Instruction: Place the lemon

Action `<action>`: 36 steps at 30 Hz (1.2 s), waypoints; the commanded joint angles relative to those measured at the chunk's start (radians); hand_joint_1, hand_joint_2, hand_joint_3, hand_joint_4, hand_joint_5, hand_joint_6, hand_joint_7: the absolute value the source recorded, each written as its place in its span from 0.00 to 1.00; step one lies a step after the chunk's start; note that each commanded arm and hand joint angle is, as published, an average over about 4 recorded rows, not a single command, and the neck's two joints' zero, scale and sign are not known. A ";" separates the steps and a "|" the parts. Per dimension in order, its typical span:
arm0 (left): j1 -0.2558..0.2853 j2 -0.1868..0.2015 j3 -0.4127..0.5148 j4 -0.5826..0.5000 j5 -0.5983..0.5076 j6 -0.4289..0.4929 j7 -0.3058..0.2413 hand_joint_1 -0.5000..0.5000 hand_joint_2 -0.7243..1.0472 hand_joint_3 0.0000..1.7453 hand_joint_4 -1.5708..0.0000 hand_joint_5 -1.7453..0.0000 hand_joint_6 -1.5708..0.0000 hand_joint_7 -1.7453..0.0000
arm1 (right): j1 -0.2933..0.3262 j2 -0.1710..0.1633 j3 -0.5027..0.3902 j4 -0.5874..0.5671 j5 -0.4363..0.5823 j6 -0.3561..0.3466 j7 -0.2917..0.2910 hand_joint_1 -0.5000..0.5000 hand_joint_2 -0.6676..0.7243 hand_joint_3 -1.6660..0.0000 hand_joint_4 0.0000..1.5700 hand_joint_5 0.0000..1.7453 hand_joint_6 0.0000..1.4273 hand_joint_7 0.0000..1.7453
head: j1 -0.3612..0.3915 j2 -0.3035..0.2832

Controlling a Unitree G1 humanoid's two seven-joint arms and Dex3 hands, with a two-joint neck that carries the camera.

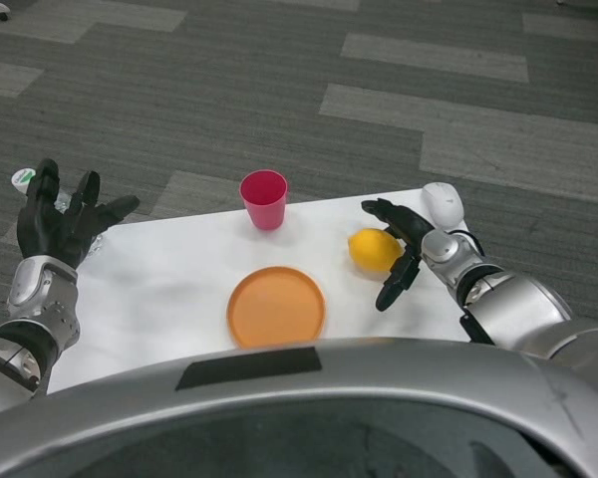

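Observation:
A yellow lemon (374, 249) lies on the white table (169, 284), right of centre. My right hand (401, 247) is just right of the lemon with its fingers spread around it; whether they touch the lemon I cannot tell. An orange plate (276, 307) sits near the front edge, left of the lemon. A pink cup (264, 199) stands upright at the back. My left hand (65, 219) is raised at the table's left edge, fingers apart and holding nothing.
A white rounded object (443, 205) lies at the table's back right corner, behind my right hand. A small white and green thing (22, 178) sits off the left side. Grey carpet surrounds the table.

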 commanded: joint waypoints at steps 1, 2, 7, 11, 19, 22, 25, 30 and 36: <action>-0.016 0.002 0.002 0.000 0.004 0.004 0.002 1.00 1.00 0.05 1.00 1.00 0.98 1.00 | 0.070 0.005 -0.033 -0.013 -0.016 -0.049 -0.039 0.29 0.76 0.92 0.00 0.51 0.00 0.04 | -0.001 0.002; -0.016 0.002 0.002 0.000 0.004 0.004 0.002 1.00 1.00 0.05 1.00 1.00 0.98 1.00 | 0.080 0.003 -0.054 -0.019 -0.016 -0.093 -0.061 0.29 0.75 0.93 0.00 0.53 0.00 0.04 | -0.001 0.003; -0.016 0.003 0.002 0.000 0.004 0.004 0.002 1.00 1.00 0.05 1.00 1.00 0.98 1.00 | 0.110 0.002 -0.115 -0.046 -0.017 -0.224 -0.128 0.29 0.73 0.90 0.00 0.56 0.00 0.04 | -0.005 0.004; -0.016 0.003 0.003 0.000 0.005 0.004 0.002 1.00 1.00 0.05 1.00 1.00 0.98 1.00 | 0.135 0.002 -0.143 -0.104 -0.017 -0.258 -0.176 0.29 0.73 0.94 0.01 0.54 0.00 0.04 | -0.010 0.005; -0.014 0.003 0.004 -0.002 0.005 0.004 0.002 1.00 1.00 0.05 1.00 1.00 0.98 1.00 | 0.164 -0.002 -0.217 -0.145 -0.019 -0.357 -0.244 0.29 0.67 0.92 0.00 0.54 0.00 0.01 | -0.022 0.008; -0.012 0.004 0.005 -0.004 0.005 0.004 0.002 1.00 1.00 0.05 1.00 1.00 0.98 1.00 | 0.182 -0.001 -0.258 -0.175 -0.019 -0.378 -0.261 0.29 0.64 0.95 0.01 0.53 0.00 0.00 | -0.025 0.013; -0.011 0.004 0.005 -0.006 0.005 0.004 0.001 1.00 1.00 0.05 1.00 1.00 0.98 1.00 | 0.199 0.003 -0.302 -0.211 -0.019 -0.397 -0.265 0.29 0.64 0.93 0.01 0.50 0.00 0.00 | -0.030 0.028; -0.010 0.004 0.007 -0.007 0.005 0.004 0.001 1.00 1.00 0.05 1.00 1.00 0.98 1.00 | 0.220 0.005 -0.375 -0.246 0.004 -0.430 -0.257 0.34 0.58 0.90 0.00 0.42 0.00 0.01 | -0.059 0.053; -0.010 0.004 0.007 -0.007 0.005 0.004 0.001 1.00 1.00 0.05 1.00 1.00 0.98 1.00 | 0.222 0.032 -0.366 -0.236 0.200 -0.496 -0.205 0.52 0.45 0.86 0.00 0.17 0.00 0.00 | -0.074 0.075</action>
